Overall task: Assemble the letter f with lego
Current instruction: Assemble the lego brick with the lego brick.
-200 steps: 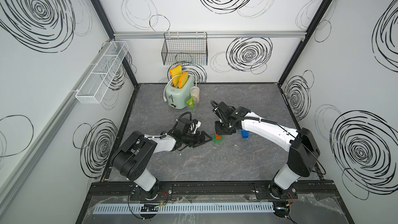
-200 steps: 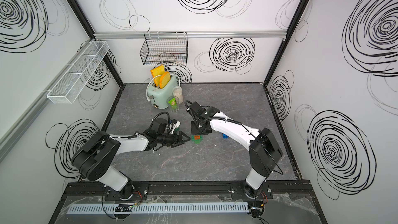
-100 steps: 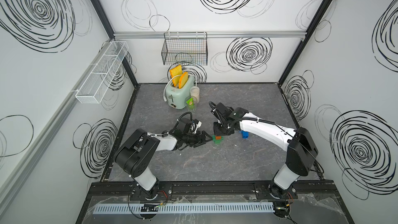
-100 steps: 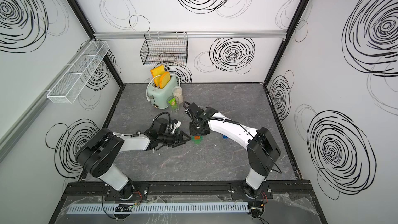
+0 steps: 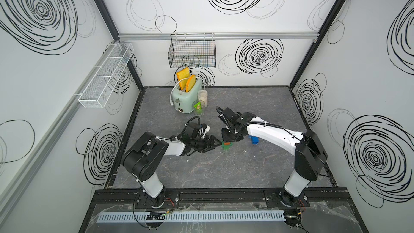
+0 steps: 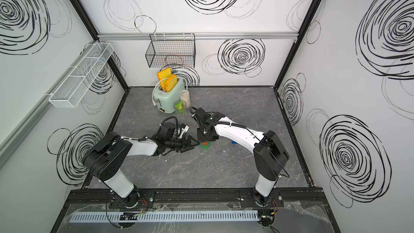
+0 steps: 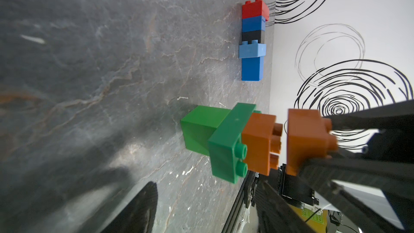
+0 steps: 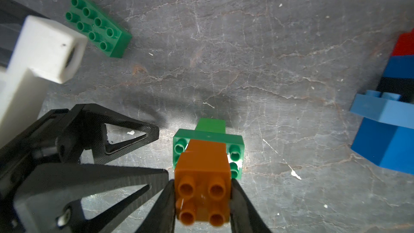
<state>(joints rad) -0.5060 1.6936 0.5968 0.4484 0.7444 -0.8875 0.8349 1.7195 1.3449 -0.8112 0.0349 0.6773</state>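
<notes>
Toaster (image 5: pixel 187 99) sits at the back of the bench (image 5: pixel 224 175), well apart from the lego. Left hand (image 5: pixel 215 146) lies low over the bench mid-scene, jaws apart, gripping nothing. Its fingers (image 8: pixel 134 135) point at the lego stack (image 5: pixel 226 146), tips just beside it; can't tell if they touch. Loose green brick (image 8: pixel 98 26), oblong, studs up, lies flat on the bench by the left wrist. The lego stack stands upright at bench centre: light green square brick (image 7: pixel 199 128) at the base, darker green oblong brick (image 7: pixel 226 146) across it, orange brick (image 7: pixel 257 144) on top. Right hand (image 8: pixel 202 189) is directly above, jaws closed on a second orange brick (image 7: pixel 307 140), studs up, lined up over the first with a thin gap between them. Further right, partly under the right arm, a lego column (image 5: pixel 255 140) lies on its side on the bench: red, dark blue, black, light blue, dark blue.
</notes>
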